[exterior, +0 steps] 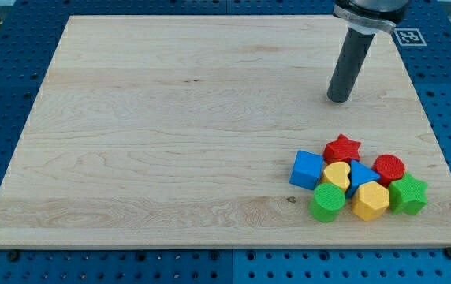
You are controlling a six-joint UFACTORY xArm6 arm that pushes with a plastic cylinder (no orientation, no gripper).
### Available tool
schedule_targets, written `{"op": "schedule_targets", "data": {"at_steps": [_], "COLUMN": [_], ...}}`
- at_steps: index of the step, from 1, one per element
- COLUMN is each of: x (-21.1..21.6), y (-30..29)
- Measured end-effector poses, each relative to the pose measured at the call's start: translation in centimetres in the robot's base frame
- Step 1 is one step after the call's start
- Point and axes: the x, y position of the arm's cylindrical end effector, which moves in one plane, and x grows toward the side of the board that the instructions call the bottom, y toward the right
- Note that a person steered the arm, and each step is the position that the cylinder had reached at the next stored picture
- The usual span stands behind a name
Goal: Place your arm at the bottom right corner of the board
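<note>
My tip [338, 99] rests on the wooden board [170, 126] in the view's upper right, well above a cluster of blocks. The cluster sits near the view's bottom right: a blue cube [307, 170], a red star [342, 148], a red cylinder [389, 168], a yellow heart [337, 174], a blue triangle [361, 174], a green cylinder [328, 203], a yellow hexagon [370, 200] and a green star [408, 194]. The tip touches none of them.
The board lies on a blue perforated table [5, 71]. A black-and-white marker tag [408, 35] sits off the board at the view's top right. The rod's mount [370, 14] shows at the top edge.
</note>
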Motion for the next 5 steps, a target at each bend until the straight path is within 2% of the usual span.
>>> {"op": "schedule_targets", "data": {"at_steps": [2, 5], "x": [0.2, 13.1], "y": [1.9, 12.9]}}
